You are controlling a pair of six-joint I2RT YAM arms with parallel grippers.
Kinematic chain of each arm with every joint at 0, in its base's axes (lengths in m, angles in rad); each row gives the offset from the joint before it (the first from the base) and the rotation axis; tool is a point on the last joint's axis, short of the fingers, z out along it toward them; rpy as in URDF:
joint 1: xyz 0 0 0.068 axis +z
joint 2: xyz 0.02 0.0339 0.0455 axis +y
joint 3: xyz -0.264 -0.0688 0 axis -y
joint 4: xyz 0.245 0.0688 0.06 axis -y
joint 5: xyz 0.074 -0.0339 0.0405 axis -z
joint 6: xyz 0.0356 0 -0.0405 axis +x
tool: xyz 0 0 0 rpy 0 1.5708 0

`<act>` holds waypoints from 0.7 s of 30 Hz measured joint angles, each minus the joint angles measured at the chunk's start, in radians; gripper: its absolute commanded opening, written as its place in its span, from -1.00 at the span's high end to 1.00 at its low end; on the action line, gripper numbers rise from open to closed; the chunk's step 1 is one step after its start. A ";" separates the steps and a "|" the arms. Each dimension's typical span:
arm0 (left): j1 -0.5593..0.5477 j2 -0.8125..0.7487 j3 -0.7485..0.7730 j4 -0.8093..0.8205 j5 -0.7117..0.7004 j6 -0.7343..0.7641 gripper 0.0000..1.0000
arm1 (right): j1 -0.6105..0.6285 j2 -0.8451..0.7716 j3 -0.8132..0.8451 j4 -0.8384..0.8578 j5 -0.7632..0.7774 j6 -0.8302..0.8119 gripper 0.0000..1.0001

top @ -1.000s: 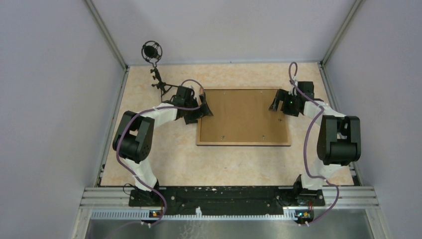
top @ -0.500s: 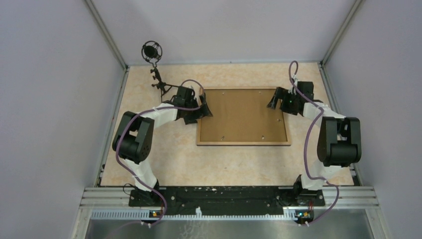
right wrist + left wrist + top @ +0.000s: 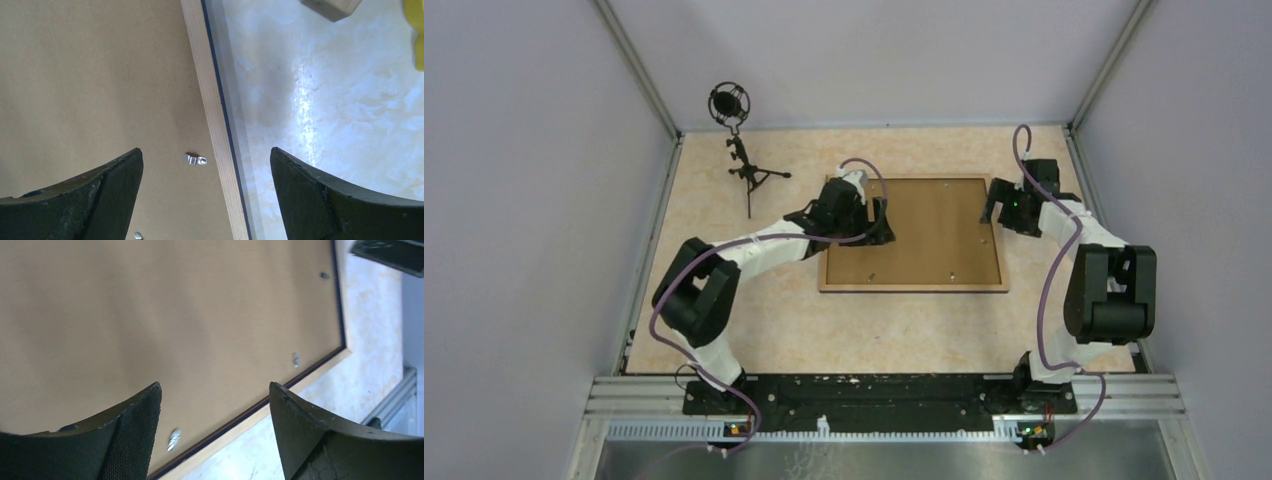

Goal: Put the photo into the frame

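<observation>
The left gripper point(image 3: 215, 386) has swung in from the left rail of the frame point(image 3: 914, 288) and now hovers over the brown backing board point(image 3: 934, 230), jaws spread with nothing between them. The right gripper point(image 3: 206, 150), likewise wide and empty, has shifted toward the frame's far right corner, above its right rail. The frame lies flat, back up, mid-table point(image 3: 754, 330) toward the far edge, unmoved, the board seated inside it. A microphone stand point(image 3: 742, 160) occupies the far left corner.
</observation>
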 measured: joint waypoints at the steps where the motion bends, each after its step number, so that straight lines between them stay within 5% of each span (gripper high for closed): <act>1: -0.019 0.028 0.017 0.027 0.023 0.003 -0.64 | 0.000 0.000 -0.005 -0.002 -0.007 -0.005 -0.71; 9: -0.061 0.279 0.100 0.239 0.181 0.011 -0.62 | 0.000 -0.012 -0.081 -0.028 -0.039 -0.044 -0.42; 21: -0.059 0.296 0.034 0.422 0.245 0.028 -0.62 | 0.011 -0.017 -0.150 0.000 0.017 -0.043 -0.23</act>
